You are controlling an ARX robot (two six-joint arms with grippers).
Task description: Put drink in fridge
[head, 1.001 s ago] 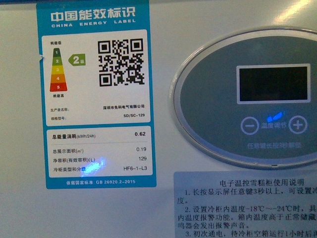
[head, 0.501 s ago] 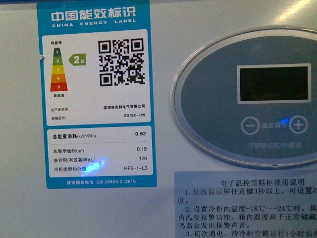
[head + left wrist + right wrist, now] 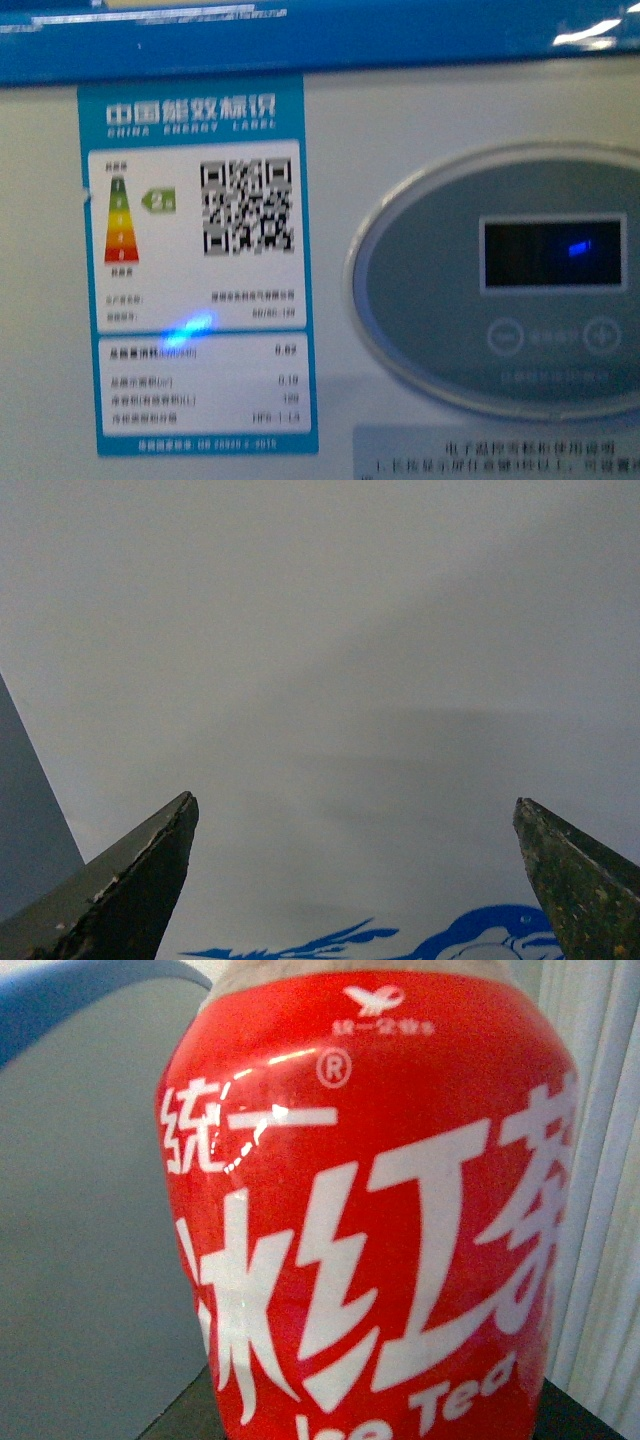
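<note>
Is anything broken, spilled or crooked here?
Nothing stands out. The sticker sits straight on the fridge. The drink shows no leak on its red label. The left fingers are open with nothing between them. The front picture is just blurry, so small marks there can't be ruled out.

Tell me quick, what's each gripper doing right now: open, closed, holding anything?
Left gripper: open, nothing between its fingers.
Right gripper: closed on the drink.
</note>
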